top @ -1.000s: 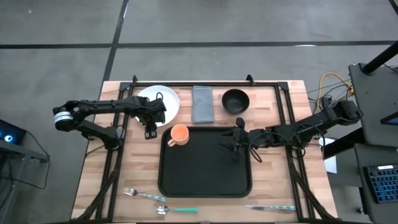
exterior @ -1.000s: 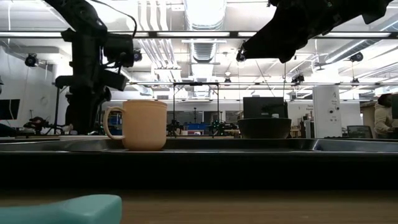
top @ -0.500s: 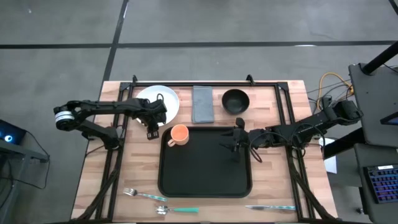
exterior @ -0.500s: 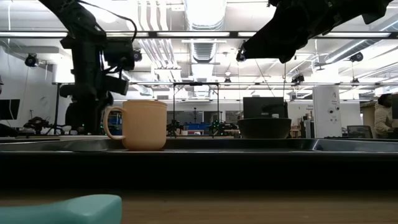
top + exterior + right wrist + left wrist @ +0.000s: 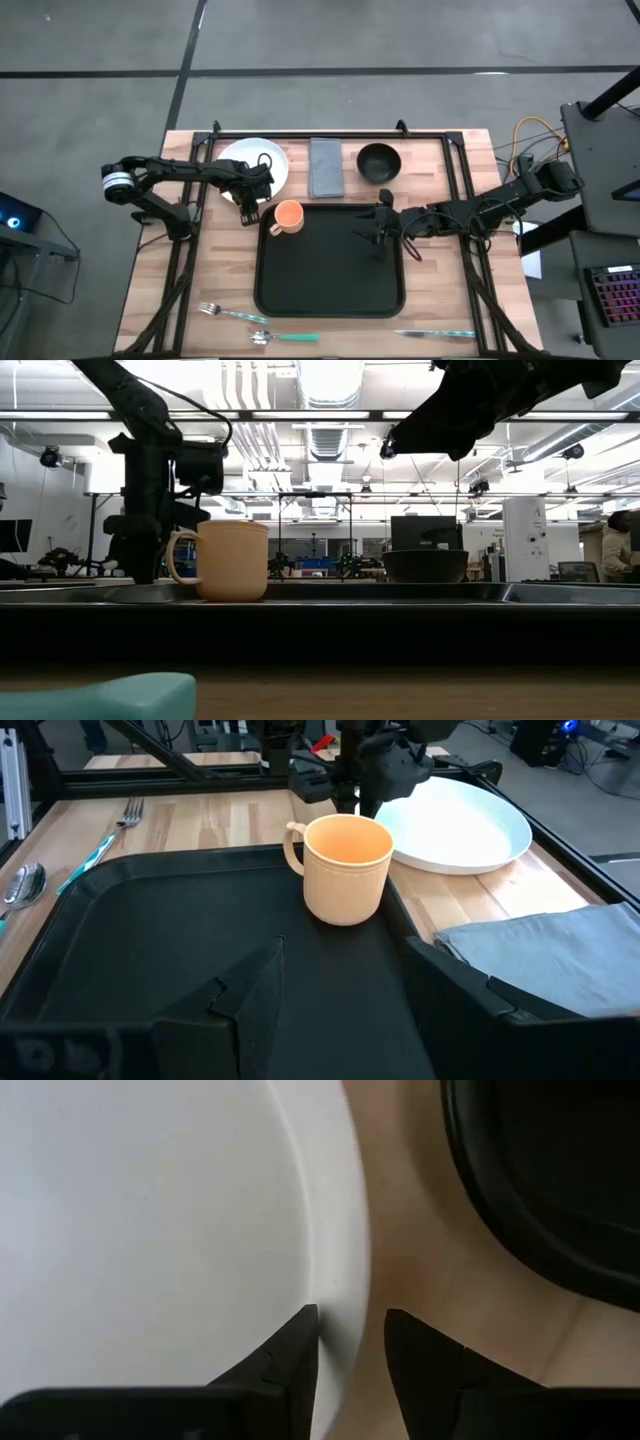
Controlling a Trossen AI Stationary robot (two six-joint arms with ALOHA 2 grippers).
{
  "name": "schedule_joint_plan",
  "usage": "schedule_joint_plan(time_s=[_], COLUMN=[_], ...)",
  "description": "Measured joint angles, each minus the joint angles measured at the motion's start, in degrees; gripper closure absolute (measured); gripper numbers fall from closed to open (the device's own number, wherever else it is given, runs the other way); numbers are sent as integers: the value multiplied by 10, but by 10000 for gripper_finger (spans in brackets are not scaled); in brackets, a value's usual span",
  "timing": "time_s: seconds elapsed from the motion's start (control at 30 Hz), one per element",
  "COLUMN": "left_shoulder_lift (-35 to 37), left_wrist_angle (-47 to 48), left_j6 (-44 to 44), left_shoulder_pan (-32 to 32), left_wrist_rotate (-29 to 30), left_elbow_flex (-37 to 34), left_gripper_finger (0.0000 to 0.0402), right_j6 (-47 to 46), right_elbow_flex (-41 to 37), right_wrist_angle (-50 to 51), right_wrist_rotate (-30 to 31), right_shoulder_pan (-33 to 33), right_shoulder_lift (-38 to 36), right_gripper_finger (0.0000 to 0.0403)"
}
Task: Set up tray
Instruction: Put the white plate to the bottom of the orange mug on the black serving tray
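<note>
The black tray (image 5: 330, 275) lies in the middle of the table, with an orange mug (image 5: 287, 215) standing in its far-left corner. A white plate (image 5: 250, 160) rests flat on the wood beyond the tray's far-left corner. My left gripper (image 5: 350, 1315) is open and points down at the plate's near rim (image 5: 335, 1280), one finger over the plate's inside, the other over the wood outside. My right gripper (image 5: 340, 1010) is open and hovers over the tray's far-right part (image 5: 380, 228), touching nothing. My left gripper comes from above with its fingers on either side of the plate's near rim (image 5: 338, 1250). The inner fingertip (image 5: 305, 1325) is down at the plate's surface. I cannot tell whether either finger touches the plate, which lies flat on the table.
A grey folded napkin (image 5: 325, 167) and a black bowl (image 5: 379, 162) sit along the far edge. A fork (image 5: 215, 311), a teal-handled spoon (image 5: 275, 338) and a knife (image 5: 435, 333) lie along the near edge. A black frame (image 5: 300, 133) borders the table.
My left gripper has shifted a little toward the table's right and come down at the plate's near rim, closer to the mug. The plate, mug and tray have stayed in place.
</note>
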State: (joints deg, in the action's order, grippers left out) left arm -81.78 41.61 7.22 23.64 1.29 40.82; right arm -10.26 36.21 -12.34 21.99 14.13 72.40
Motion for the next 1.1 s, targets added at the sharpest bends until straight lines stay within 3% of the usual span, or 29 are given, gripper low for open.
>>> schedule_joint_plan(time_s=[0.2,0.33,0.5,0.63,0.8,1.1], left_shoulder_lift=[3,13,28,47,46,23], left_wrist_angle=[-1,17,96,136,215,258], left_j6=[-23,-52,-76,-82,-89,-82], left_shoulder_pan=[0,-2,-35,-60,-123,-283], left_wrist_rotate=[27,48,119,124,186,275], left_elbow_flex=[6,25,84,155,272,426], left_gripper_finger=[387,398,401,401,401,401], right_j6=[-1,-12,-19,-30,-66,-165], right_elbow_flex=[0,0,0,0,0,0], right_wrist_angle=[0,1,2,14,110,228], right_wrist_rotate=[0,0,4,6,96,97], right_shoulder_pan=[0,0,0,-1,-3,-6], right_shoulder_lift=[0,-2,-21,-42,-75,-164], right_gripper_finger=[213,214,214,213,213,213])
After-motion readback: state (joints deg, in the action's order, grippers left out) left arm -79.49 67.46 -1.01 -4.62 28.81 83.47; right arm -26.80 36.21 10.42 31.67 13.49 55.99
